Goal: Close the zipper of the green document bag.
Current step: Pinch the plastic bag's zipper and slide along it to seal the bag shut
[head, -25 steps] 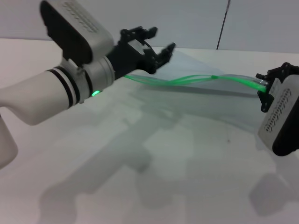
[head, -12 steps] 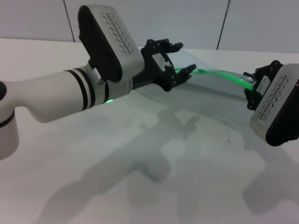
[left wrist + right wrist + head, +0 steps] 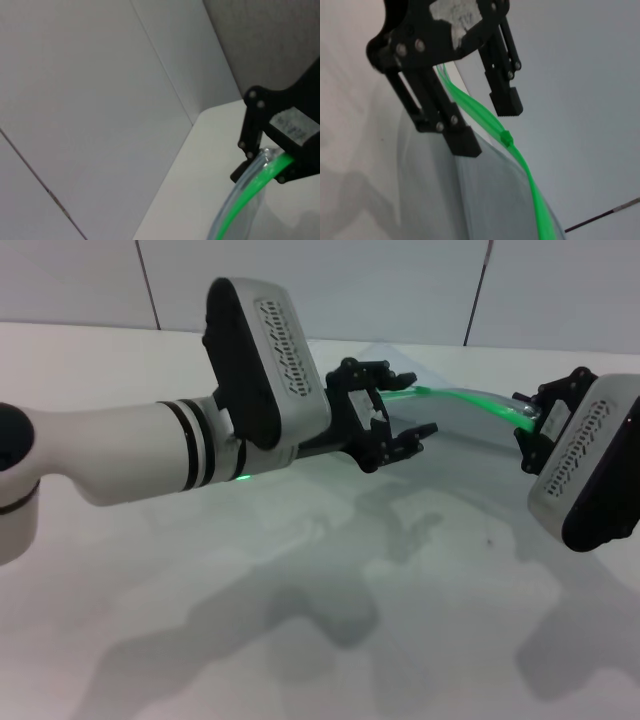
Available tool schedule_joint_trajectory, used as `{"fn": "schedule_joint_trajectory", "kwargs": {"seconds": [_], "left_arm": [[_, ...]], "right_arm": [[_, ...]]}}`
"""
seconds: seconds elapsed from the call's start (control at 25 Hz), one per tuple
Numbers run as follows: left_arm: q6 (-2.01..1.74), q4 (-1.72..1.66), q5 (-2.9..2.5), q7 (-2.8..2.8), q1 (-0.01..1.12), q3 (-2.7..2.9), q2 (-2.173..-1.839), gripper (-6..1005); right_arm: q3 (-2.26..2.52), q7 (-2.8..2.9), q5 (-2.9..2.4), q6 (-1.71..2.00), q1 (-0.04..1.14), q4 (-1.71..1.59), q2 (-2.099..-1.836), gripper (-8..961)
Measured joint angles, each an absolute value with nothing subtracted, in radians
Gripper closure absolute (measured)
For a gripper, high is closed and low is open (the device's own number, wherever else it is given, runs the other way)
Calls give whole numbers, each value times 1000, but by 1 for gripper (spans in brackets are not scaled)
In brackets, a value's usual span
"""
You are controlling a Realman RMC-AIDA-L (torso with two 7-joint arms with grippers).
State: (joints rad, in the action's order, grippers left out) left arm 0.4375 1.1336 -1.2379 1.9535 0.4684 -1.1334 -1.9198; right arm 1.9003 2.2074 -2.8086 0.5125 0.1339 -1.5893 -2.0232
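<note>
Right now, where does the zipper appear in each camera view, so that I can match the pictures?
Head view: the zipper runs from the open left gripper to the right gripper.
Left wrist view: it comes out of the right gripper's grip.
Right wrist view: it passes between the left gripper's fingers, near its slider.
Shared landmark: the green document bag, beside the strip in all three views.

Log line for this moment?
left end effector: open, beside zipper | right end effector: shut on green document bag corner | bag lifted

A bright green zipper (image 3: 470,398) edges the translucent pale blue-grey green document bag (image 3: 455,425) on a white table (image 3: 300,640).
</note>
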Motion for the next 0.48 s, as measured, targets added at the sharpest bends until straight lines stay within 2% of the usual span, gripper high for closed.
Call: {"fn": "schedule_joint_trajectory", "kwargs": {"seconds": [0.48], "left_arm": [[436,1130,-1274,1960,461,-1176,-1928,471]], "right_arm": [[1900,2207,-2809,505,137,-1591,-2023,905]]}}
